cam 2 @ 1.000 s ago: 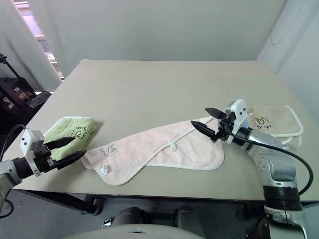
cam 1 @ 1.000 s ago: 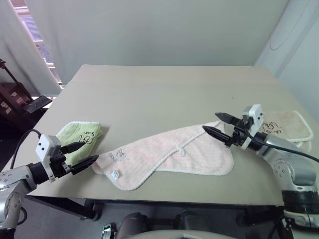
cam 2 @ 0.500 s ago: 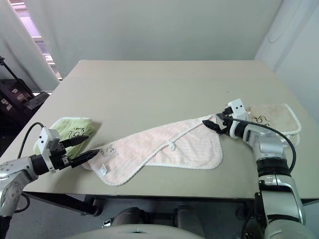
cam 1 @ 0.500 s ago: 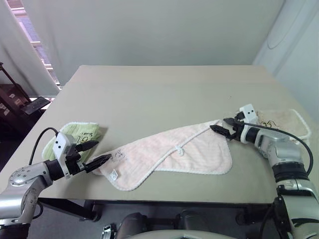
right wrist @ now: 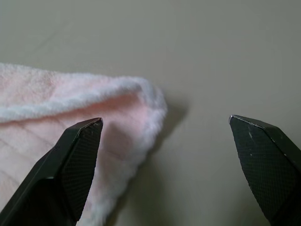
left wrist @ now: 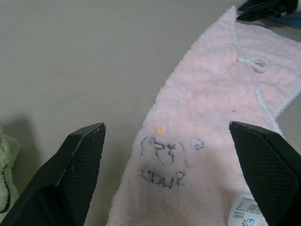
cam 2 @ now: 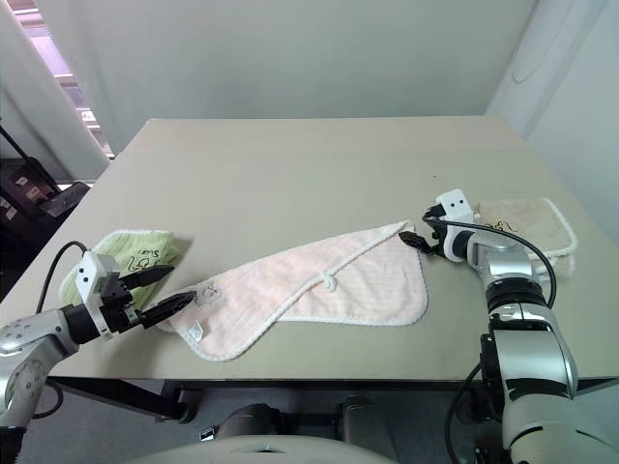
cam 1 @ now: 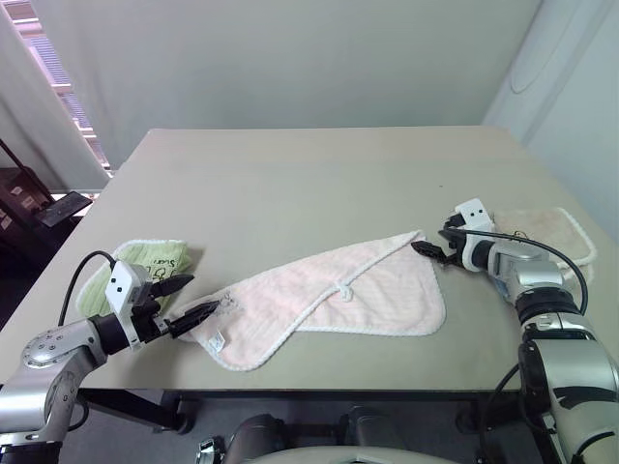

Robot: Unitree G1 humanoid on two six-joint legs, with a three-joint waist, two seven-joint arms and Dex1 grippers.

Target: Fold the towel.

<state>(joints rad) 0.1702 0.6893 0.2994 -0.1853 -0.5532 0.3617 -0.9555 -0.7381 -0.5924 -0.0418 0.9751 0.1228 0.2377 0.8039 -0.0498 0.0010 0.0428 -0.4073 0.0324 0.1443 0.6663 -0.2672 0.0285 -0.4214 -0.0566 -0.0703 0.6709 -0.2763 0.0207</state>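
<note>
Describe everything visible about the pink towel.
The towel is pale pink ribbed terry with white trim, a small white loop along the edge, dark embroidered marks and a printed tag near its left corner. It lies flat but skewed and partly doubled over on the table, unfolded. The open left gripper straddles the embroidered corner; the open right gripper sits at the opposite far corner. Neither has closed on it.
</note>
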